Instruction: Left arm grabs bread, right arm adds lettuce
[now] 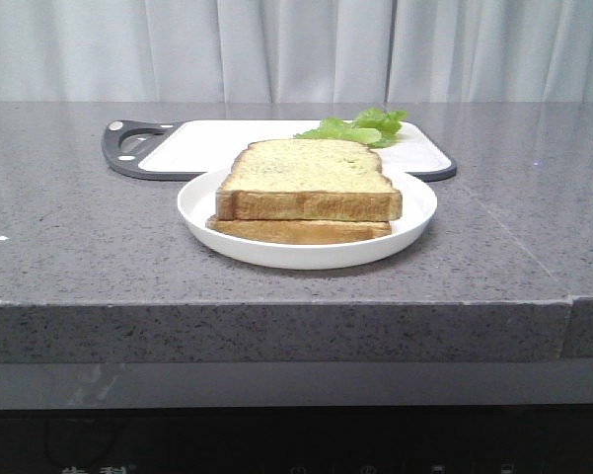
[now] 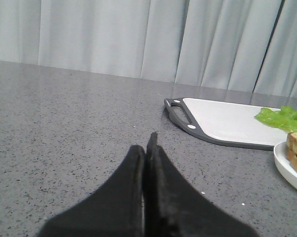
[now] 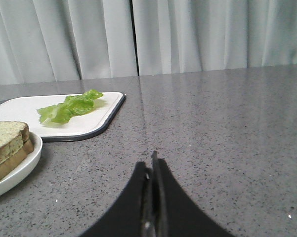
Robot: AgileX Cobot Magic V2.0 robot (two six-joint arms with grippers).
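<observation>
On the white plate [image 1: 202,212], one thick bread slice [image 1: 306,178] tops one thinner slice [image 1: 296,231]; one lettuce leaf [image 1: 360,127] lies behind it on the cutting board [image 1: 217,143]. The left gripper [image 2: 149,143] and right gripper [image 3: 152,163] are both closed and empty.

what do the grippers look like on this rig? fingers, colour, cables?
Both wrist views show the same design: left gripper and right gripper each have two long, matte black fingers tapering to points. No markings or cables visible; arms are outside the front view.
</observation>
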